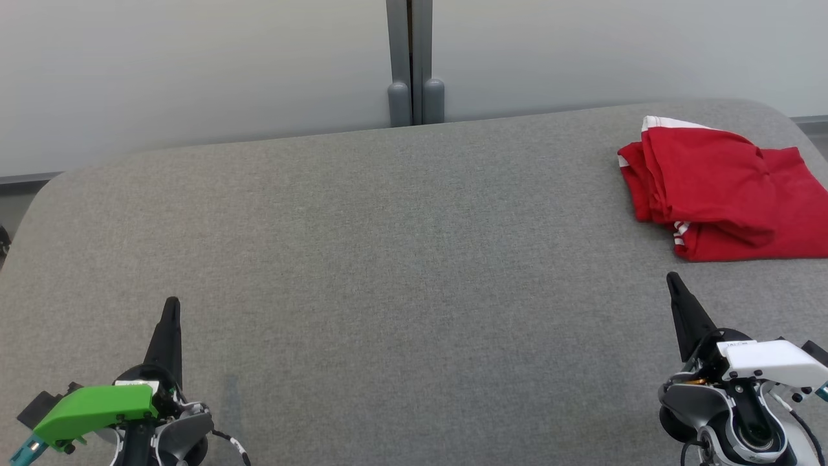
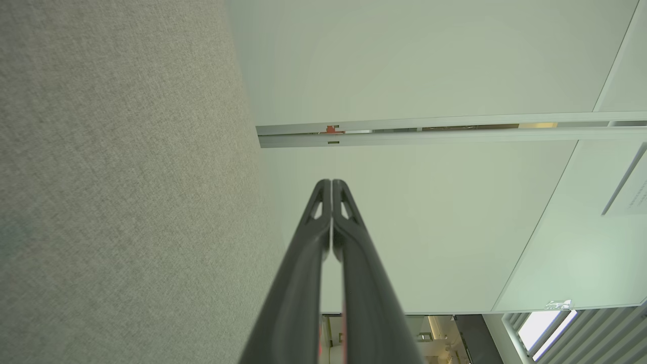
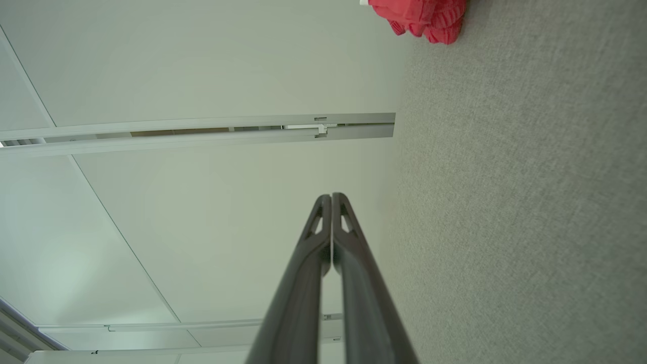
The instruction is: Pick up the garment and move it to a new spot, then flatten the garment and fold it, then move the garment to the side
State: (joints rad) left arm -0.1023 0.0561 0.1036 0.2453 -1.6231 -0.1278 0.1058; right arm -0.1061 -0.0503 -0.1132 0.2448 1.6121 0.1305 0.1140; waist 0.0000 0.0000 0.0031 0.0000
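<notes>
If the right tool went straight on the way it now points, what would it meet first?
Probably the pale wall panel beyond the grey table; the red garment lies off to one side. Depth is unclear.

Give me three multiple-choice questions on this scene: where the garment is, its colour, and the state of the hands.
1. Where on the grey table does the garment lie? A far right; B near left; C centre.
2. Garment's main colour? A blue; B red; C yellow.
3. The left hand and right hand are: A both open; B both shut, empty; C gripping the garment.
Answers: 1 A, it sits at the head view's far right; 2 B, red with white trim; 3 B, fingers pressed together in each wrist view.
</notes>
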